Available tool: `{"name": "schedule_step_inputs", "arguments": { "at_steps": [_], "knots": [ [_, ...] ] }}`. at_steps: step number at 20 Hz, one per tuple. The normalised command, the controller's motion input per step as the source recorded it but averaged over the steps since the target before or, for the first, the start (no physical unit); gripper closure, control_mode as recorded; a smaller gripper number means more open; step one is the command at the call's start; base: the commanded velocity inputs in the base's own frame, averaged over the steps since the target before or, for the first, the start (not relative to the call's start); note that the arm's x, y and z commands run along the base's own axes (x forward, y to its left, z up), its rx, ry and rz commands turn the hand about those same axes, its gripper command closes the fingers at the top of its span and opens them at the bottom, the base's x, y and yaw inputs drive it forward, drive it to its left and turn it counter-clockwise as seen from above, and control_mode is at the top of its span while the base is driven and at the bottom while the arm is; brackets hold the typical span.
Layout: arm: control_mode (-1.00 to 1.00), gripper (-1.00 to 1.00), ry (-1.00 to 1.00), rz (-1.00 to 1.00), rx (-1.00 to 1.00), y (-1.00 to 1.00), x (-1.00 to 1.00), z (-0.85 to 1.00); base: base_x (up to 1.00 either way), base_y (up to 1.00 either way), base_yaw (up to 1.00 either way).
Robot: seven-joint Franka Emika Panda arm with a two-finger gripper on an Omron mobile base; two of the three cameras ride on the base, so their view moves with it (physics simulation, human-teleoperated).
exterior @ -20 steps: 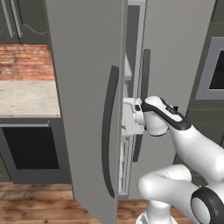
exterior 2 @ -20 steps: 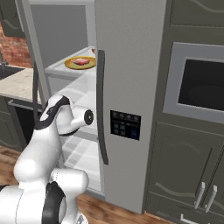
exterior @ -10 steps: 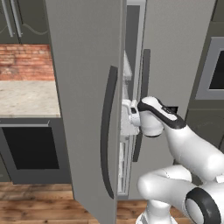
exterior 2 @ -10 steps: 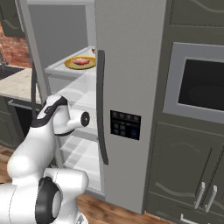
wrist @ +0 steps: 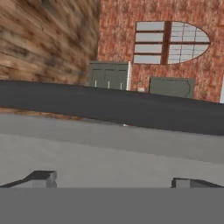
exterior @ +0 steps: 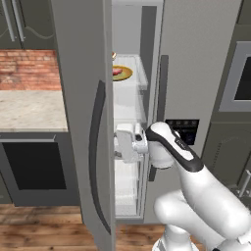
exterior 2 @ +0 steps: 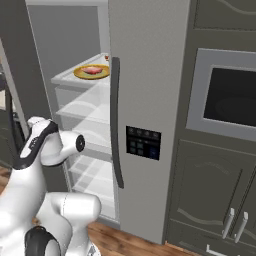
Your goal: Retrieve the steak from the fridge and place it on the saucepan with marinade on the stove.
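Claw stands wide, empty, its 2 dark tips either side of the grey door face, w/ the long dark vertical handle of the tall grey stainless 2-door fridge crossing just ahead of it in the hand view. Left door is swung open.

Small flat oval slab of pink-red raw steak lies on a round yellow-olive plate on an upper glass shelf, well above the claw.

Handling, my guess: light, soft, floppy, prob. slick; it'll sag if pinched at 1 end. Best taken across the short width near the middle, tips coming down from above.

White arm is bent at the elbow, forearm low, wrist turned toward the open door's inner edge at about mid-fridge height.
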Motion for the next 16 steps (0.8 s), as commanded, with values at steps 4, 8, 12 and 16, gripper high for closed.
{"name": "schedule_step_inputs", "arguments": {
  "at_steps": [4, 8, 12, 16],
  "knots": [
    [-1.0, -1.0, 0.0, 0.24, 0.02, 1.0, -0.5, -0.19, 0.0, 0.0, 0.0],
    [-1.0, -1.0, 0.01, 0.23, 0.05, 1.0, -0.13, -0.23, 0.0, 0.0, 0.0],
    [-1.0, -1.0, 0.0, 0.17, 0.05, 1.0, 0.0, -0.24, 0.0, 0.0, 0.0],
    [-1.0, -1.0, -0.02, 0.02, 0.04, 0.84, 0.04, -0.1, 0.0, 0.0, 0.0]
  ]
}}
